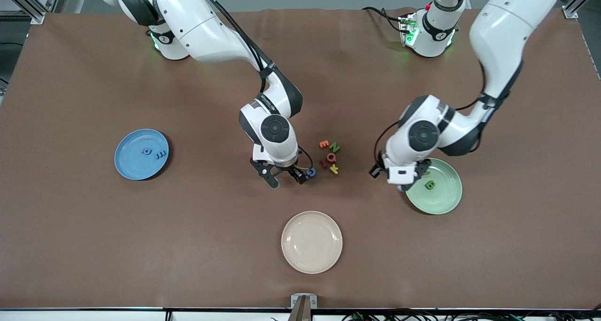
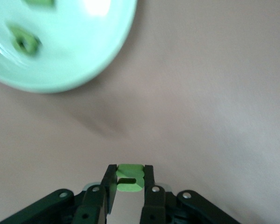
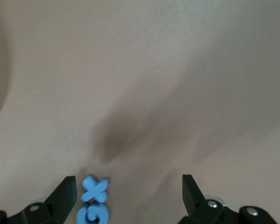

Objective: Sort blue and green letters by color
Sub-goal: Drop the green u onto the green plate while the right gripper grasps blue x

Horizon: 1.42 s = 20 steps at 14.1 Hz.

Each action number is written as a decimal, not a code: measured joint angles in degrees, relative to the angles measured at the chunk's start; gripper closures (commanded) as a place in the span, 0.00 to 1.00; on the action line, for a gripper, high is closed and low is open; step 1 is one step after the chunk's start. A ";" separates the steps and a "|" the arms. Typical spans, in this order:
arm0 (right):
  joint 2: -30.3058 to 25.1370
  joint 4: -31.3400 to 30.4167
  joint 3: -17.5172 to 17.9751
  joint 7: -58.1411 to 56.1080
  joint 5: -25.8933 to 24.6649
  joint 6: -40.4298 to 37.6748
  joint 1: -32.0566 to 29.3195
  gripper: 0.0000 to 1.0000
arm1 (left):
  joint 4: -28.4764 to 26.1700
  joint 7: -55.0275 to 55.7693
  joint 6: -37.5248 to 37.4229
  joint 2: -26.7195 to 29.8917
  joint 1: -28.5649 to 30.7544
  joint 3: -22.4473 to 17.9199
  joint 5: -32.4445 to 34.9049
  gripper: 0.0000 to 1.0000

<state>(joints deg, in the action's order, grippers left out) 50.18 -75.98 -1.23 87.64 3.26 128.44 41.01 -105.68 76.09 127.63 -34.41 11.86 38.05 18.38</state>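
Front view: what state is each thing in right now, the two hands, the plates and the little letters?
Left hand: shut on a green letter, near the green plate's edge.
Right hand: open, low beside two blue letters.
Green plate: holds green letters, one a B.
Blue plate: holds two blue letters.
Cream plate: nothing on it.
Mixed pile: lying loose mid-table.

You had even, bright overhead light on the matte brown table cover point(image 1: 94, 246), with soft short shadows under both white arms. A white glare patch sat on the pale green plate's rim point(image 2: 99, 7) in the left wrist view. Both wrist views were soft; a smeared shadow lay ahead of each claw.
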 measured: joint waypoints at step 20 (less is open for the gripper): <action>9.30 12.11 -2.04 5.29 -0.51 -3.91 2.95 0.52 | -1.13 -21.33 -2.79 -3.48 19.90 1.47 9.67 0.68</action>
<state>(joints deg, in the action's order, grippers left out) 59.48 -63.87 -3.26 92.94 2.75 124.53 43.96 -106.81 54.77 124.84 -37.89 31.76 39.52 28.05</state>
